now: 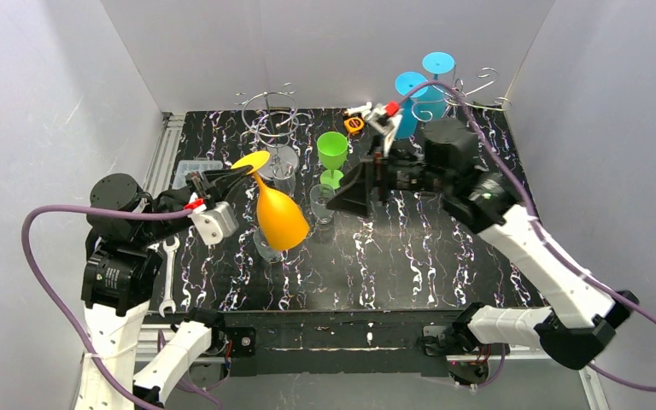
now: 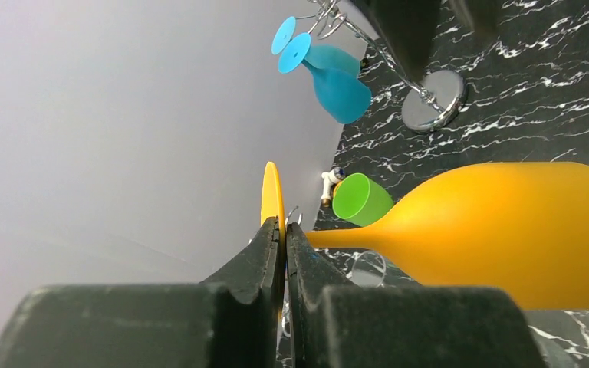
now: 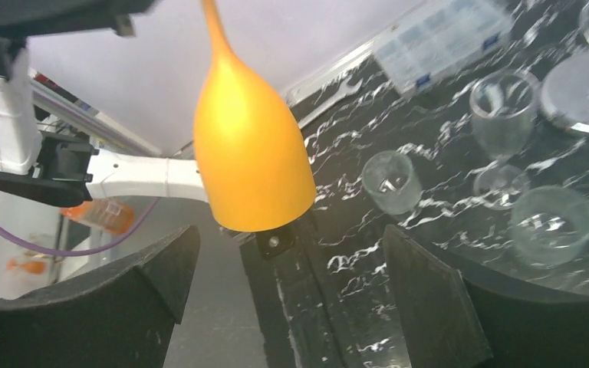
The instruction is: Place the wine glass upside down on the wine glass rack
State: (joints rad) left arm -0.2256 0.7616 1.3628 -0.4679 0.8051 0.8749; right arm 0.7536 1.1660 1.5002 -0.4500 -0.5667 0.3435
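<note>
An orange wine glass (image 1: 280, 218) hangs upside down over the black table, foot up and bowl down. My left gripper (image 1: 237, 173) is shut on the thin edge of its round foot (image 2: 273, 195), and the stem and bowl (image 2: 506, 230) stretch away to the right. My right gripper (image 1: 346, 201) stands open just right of the bowl, touching nothing. In the right wrist view the bowl (image 3: 253, 153) hangs above and beyond the wide-apart fingers (image 3: 161, 268). The wire wine glass rack (image 1: 269, 115) on its chrome base (image 1: 280, 161) stands just behind the glass.
A green glass (image 1: 332, 154) and clear glasses (image 1: 322, 203) (image 1: 266, 248) stand near the orange bowl. Two blue glasses (image 1: 410, 102) hang on a second rack (image 1: 478, 90) at the back right. A wrench (image 1: 168, 278) and a clear plastic box (image 1: 198, 168) lie at the left.
</note>
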